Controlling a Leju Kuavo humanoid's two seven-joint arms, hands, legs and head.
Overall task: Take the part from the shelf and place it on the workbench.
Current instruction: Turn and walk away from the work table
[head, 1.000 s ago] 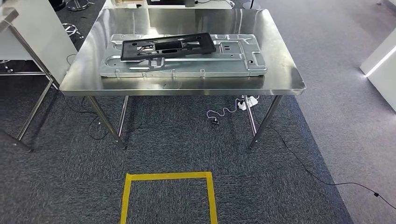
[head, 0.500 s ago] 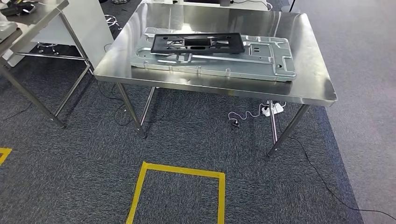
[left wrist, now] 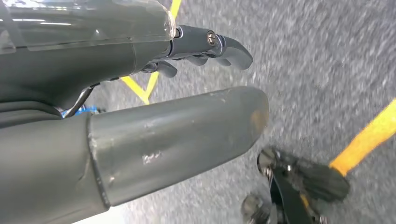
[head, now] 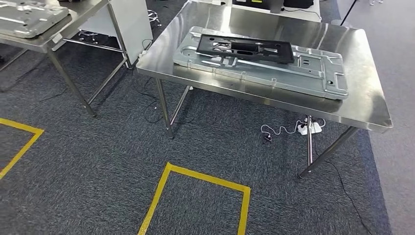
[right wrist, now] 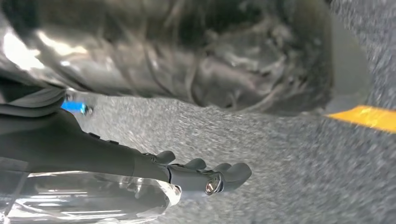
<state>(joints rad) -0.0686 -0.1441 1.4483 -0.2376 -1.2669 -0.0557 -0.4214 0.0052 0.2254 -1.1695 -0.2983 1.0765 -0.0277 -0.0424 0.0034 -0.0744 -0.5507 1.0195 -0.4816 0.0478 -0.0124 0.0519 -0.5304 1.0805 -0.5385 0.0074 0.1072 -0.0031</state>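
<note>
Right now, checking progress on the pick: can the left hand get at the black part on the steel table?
Probably not yet. The left hand hangs empty over the carpet, while the black part lies on a metal plate across open floor.

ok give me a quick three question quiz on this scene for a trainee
1. True or false: the black part lies on top of the silver metal panel.
2. What marks the carpet in front of the workbench? A) yellow tape square B) red cone C) white arrow
3. Fill in: the left robot hand holds ____.

Key: 1 true. 2 A, the yellow tape square. 3 nothing; its fingers hang apart above the carpet.
</note>
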